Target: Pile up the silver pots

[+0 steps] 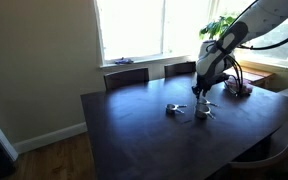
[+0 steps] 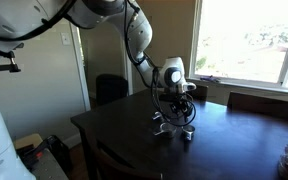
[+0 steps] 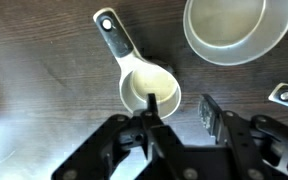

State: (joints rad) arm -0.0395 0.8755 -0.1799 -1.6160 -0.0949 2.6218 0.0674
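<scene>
In an exterior view the arm reaches in over the dark table (image 1: 134, 140), and the gripper (image 1: 203, 95) hangs low above the silver pots (image 1: 204, 112), which sit together near the table's middle, with one piece (image 1: 174, 109) lying a little apart. Two chairs (image 1: 126, 76) stand at the far edge under the window (image 1: 134, 28).

In an exterior view from another side, the gripper (image 2: 174, 102) is right over the silver pots (image 2: 172, 128), a tiny shiny cluster on the tabletop (image 2: 234, 140). Too small here to read the fingers.

Now the wrist view: the gripper (image 3: 179, 112) has its fingers spread. One fingertip (image 3: 150, 104) is over the bowl of the small pot (image 3: 144, 82), the other is outside its rim, pinching nothing. Its handle (image 3: 109, 30) points away. The big pot (image 3: 234, 30) sits apart, beyond it. Another handle (image 3: 284, 95) pokes in at the edge.
</scene>
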